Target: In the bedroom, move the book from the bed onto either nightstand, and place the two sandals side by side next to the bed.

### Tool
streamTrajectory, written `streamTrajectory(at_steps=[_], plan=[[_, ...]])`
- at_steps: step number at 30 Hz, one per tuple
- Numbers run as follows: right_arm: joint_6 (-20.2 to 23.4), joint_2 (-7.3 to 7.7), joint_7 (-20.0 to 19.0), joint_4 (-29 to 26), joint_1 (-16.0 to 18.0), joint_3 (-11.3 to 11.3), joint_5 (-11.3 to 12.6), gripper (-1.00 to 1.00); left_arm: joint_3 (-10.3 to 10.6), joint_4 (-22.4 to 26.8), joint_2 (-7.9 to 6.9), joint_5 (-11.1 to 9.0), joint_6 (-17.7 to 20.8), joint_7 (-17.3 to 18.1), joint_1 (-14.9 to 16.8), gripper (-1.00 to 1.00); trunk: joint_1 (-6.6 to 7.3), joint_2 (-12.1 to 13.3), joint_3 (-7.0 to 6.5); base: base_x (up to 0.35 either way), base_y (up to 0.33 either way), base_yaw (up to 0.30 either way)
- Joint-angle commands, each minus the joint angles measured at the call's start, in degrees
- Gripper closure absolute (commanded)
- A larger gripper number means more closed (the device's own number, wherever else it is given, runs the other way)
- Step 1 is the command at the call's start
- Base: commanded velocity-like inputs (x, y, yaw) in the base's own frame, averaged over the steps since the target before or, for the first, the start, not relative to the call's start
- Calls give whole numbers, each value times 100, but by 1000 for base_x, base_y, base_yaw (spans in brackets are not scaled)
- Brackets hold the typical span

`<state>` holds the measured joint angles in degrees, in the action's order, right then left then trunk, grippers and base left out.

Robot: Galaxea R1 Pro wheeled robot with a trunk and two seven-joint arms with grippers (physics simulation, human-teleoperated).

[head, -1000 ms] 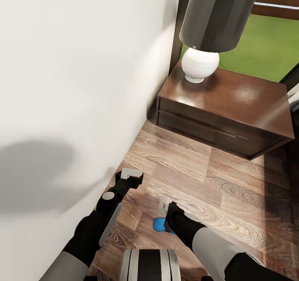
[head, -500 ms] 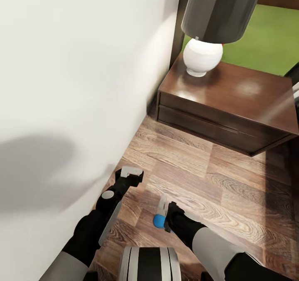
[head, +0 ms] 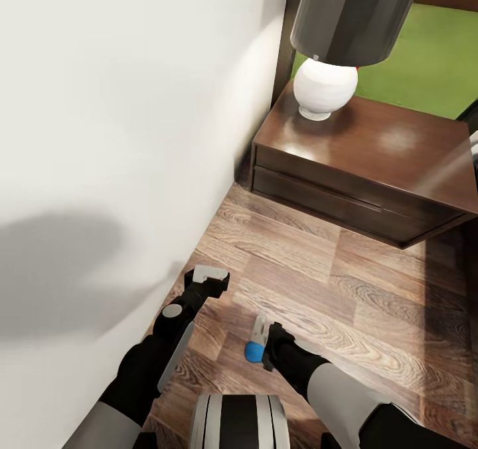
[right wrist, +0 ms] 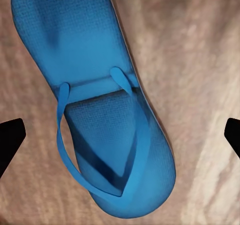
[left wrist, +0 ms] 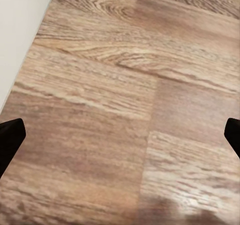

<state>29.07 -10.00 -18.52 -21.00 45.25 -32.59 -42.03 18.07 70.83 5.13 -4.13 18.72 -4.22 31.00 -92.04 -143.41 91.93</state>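
Observation:
One bright blue sandal (head: 253, 352) lies flat on the wooden floor, and a pale wall rises along the left. My right gripper (head: 260, 333) hangs open just above the sandal. In the right wrist view the sandal (right wrist: 100, 100) lies strap-up between the spread fingertips of the right gripper (right wrist: 120, 140), untouched. My left gripper (head: 209, 277) is open over bare floor near the foot of the wall; the left wrist view shows this gripper (left wrist: 120, 140) holding nothing. The nightstand (head: 372, 163) stands ahead by the wall. The book is out of view.
A lamp (head: 332, 50) with a black shade and white base stands on the nightstand's left rear corner. Wooden floor (head: 318, 283) stretches between me and the nightstand. A green surface (head: 431, 64) shows behind the nightstand.
The head view has shifted slightly, so the nightstand sits a little higher in the picture. Both arms have stayed almost where they were, grippers still open.

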Motion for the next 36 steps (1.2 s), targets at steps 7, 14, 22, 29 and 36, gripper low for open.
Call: streamTrajectory(at_steps=[7,14,22,29,36], plan=[[15,0,-47,25,2,3,-55,-100,12,9,-3,-44,27,-44,2,-100,1,-1,3,0,0,0],[-45,0,-43,246,2,15,-54,-100,15,9,-3,-44,27,-44,2,-100,1,-1,3,0,0,0],[-245,0,-39,392,2,32,-46,-100,18,9,-3,-44,27,-44,2,-100,1,-1,3,0,0,0],[-292,0,-38,423,2,39,-44,-100,20,9,-2,-44,27,-44,2,-100,1,-1,3,0,0,0],[-314,0,-38,435,2,43,-43,-100,21,10,-3,-44,27,-44,1,-100,1,-1,3,0,0,0]])
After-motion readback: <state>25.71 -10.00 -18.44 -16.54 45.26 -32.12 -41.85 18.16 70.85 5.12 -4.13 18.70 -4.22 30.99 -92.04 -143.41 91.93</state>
